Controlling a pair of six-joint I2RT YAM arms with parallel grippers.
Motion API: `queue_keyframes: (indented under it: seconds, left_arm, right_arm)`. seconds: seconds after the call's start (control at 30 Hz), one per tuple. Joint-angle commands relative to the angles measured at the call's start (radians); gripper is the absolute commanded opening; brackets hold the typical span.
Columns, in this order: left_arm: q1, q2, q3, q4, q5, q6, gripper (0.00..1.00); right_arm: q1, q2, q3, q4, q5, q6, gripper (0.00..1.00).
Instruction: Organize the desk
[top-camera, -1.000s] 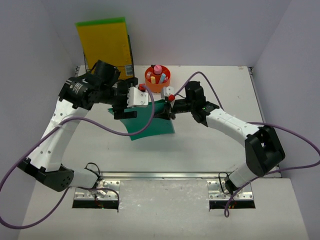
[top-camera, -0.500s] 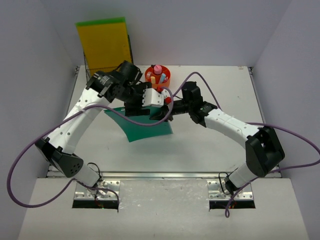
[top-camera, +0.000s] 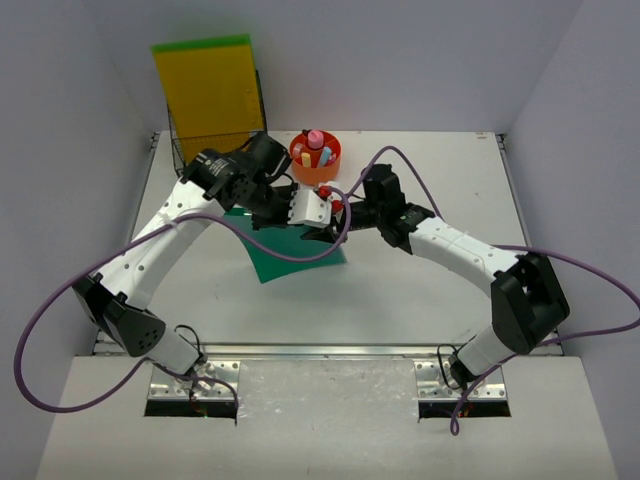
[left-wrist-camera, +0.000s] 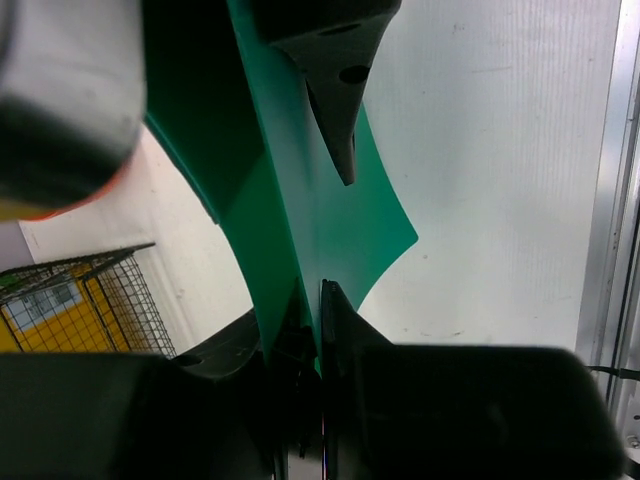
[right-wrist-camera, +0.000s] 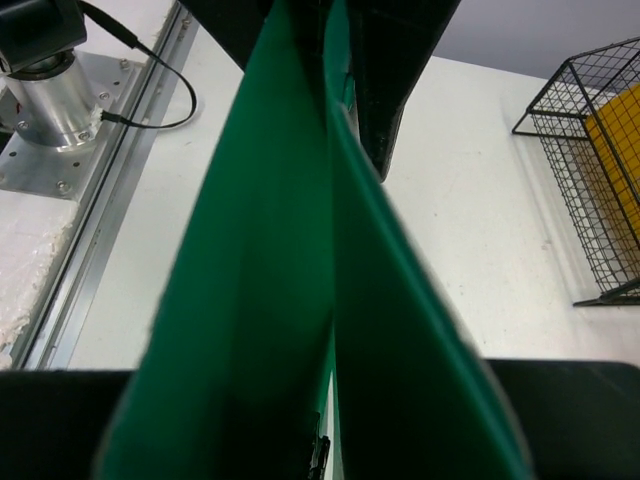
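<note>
Two grippers meet over the far middle of the desk (top-camera: 430, 300), a flat, matte white top. Both are clamped on one thin, smooth green sheet (top-camera: 290, 255) that bows and spreads below them. The left gripper (top-camera: 318, 208) ends a long arched arm with its wrist turned rightward. The right gripper (top-camera: 343, 210) ends an arm stretched leftward. Just beyond them stands a round orange cup (top-camera: 316, 160), and left of it a black wire basket (top-camera: 190, 150) holds a yellow board (top-camera: 205, 90).
</note>
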Motion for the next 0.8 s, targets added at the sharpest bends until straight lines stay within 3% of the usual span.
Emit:
queue_keyframes:
  seconds: [0.0, 0.03, 0.07, 0.13, 0.4, 0.47, 0.63, 0.77]
  left_arm:
    - [-0.007, -0.018, -0.033, -0.002, -0.103, 0.021, 0.00]
    - [-0.008, -0.029, -0.036, -0.003, -0.113, 0.028, 0.00]
    - [-0.008, -0.041, -0.035, -0.002, -0.126, 0.032, 0.00]
    - [-0.008, -0.063, -0.039, -0.003, -0.138, 0.048, 0.00]
    - [-0.008, -0.153, 0.063, -0.002, -0.234, 0.052, 0.00]
    - [-0.007, -0.157, 0.101, -0.002, -0.277, 0.045, 0.00]
    - [-0.008, -0.166, 0.210, -0.002, -0.389, 0.060, 0.00]
    - [-0.005, -0.158, 0.258, 0.004, -0.493, 0.090, 0.00]
  right_arm:
    - [0.025, -0.023, 0.033, -0.031, 0.081, 0.009, 0.14]
    - [0.026, -0.020, 0.038, -0.031, 0.085, 0.028, 0.36]
    - [0.026, -0.019, 0.040, -0.028, 0.086, 0.054, 0.67]
    - [0.026, -0.025, 0.027, -0.005, 0.092, 0.095, 0.97]
    - [-0.037, -0.053, -0.055, 0.209, 0.122, 0.374, 0.99]
    - [-0.088, -0.035, -0.055, 0.258, 0.113, 0.549, 0.99]
    - [-0.228, 0.032, -0.013, 0.344, 0.081, 0.789, 0.99]
    - [-0.255, 0.059, 0.011, 0.354, 0.069, 0.813, 0.99]
